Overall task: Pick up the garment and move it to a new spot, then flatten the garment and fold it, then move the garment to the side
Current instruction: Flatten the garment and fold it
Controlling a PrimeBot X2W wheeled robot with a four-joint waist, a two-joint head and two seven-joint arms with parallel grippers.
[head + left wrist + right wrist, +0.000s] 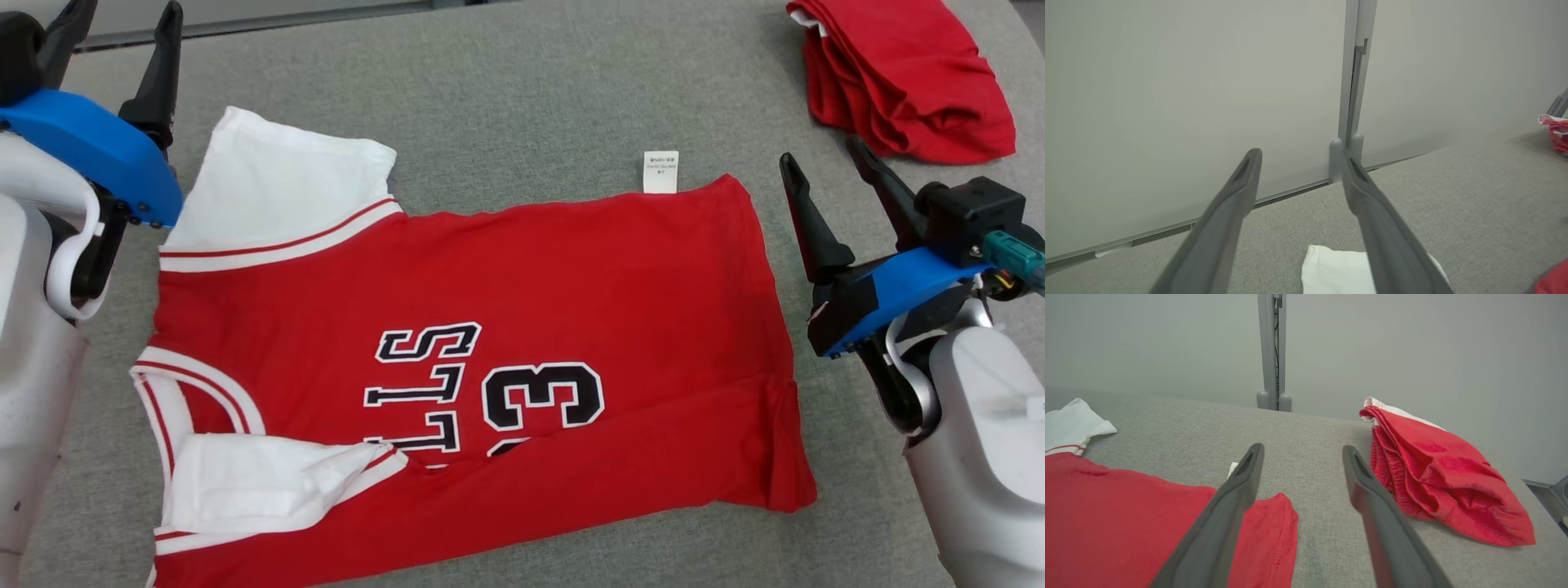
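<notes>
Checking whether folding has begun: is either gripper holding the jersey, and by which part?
Nothing is held. The left gripper and right gripper are both open and empty, at either end of the red jersey.

Grey, felt-like table (531, 90), matte and plain. At its far right corner, a crumpled red cloth bundle (898, 73), heaped in loose layers, with a strip of white at its far end. Behind the table, pale grey wall panels (1188, 102), smooth and bare, joined by a narrow upright grey post (1352, 81), rounded at its foot where it meets the table's back edge. Along the panels' base, a thin metal strip (1159, 230).
</notes>
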